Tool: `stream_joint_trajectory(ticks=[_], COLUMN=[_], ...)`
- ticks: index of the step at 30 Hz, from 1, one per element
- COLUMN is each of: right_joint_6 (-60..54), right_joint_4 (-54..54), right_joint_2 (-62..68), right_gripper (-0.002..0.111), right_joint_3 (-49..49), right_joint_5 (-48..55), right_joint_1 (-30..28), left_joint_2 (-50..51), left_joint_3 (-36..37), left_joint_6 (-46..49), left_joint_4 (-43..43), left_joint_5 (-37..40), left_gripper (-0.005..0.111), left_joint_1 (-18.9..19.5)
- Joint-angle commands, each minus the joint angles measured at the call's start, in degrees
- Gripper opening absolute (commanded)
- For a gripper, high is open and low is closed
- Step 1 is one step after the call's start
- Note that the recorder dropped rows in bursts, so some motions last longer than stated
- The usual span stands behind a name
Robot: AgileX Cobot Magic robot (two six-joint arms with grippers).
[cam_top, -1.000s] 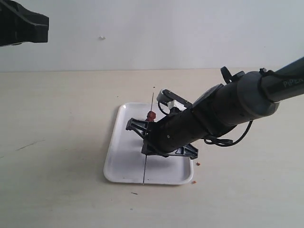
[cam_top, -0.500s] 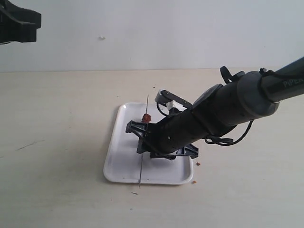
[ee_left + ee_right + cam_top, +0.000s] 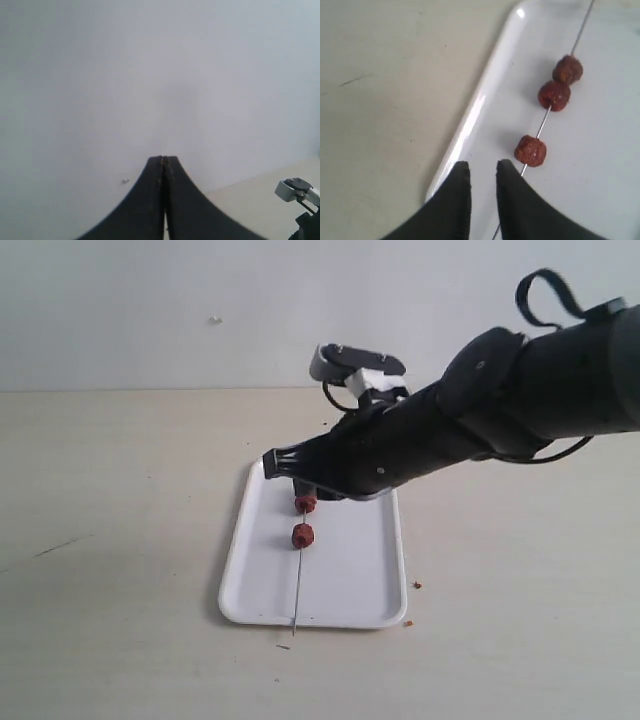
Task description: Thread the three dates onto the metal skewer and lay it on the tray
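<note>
Right claw [image 3: 482,167] now above skewer [image 3: 298,585]

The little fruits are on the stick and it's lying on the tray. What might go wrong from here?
1. The thin grey metal skewer reaches the near rim of the flat white rectangular tray, perhaps just past it; a nudge might roll or tip it off.
2. The right black tool, open and empty, hangs close above the three wrinkled reddish-brown dates; a careless move might snag the skewer or slide a date along it.
</note>
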Motion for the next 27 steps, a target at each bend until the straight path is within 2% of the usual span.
stream_joint_trajectory(ticks=[1, 6, 12, 18, 27], right_joint_6=[-0.6, -0.4, -0.4, -0.7, -3.9], right_joint_4=[-7.0, -6.4, -2.9, -4.8, -5.0], right_joint_2=[-6.3, -13.3, -23.9, -34.4, -39.2], right_gripper=[0.000, 0.000, 0.000, 0.000, 0.000], right_joint_3=[0.0, 0.5, 10.9, 20.7, 21.4], right_joint_5=[0.5, -0.7, -13.3, -14.5, -15.2], right_joint_1=[0.0, 0.0, 0.0, 0.0, 0.0], left_joint_2=[-10.9, -20.9, -28.5, -28.6, -28.6], left_joint_3=[5.3, 11.2, 16.7, 18.4, 18.4], left_joint_6=[-0.1, -0.1, 0.1, 0.1, 0.1], left_joint_4=[-2.8, -3.7, -3.4, -3.3, -3.1], left_joint_5=[-0.7, 2.1, 8.6, 11.3, 11.5], left_gripper=[0.000, 0.000, 0.000, 0.000, 0.000], left_joint_1=[0.0, 0.0, 0.0, 0.0, 0.0])
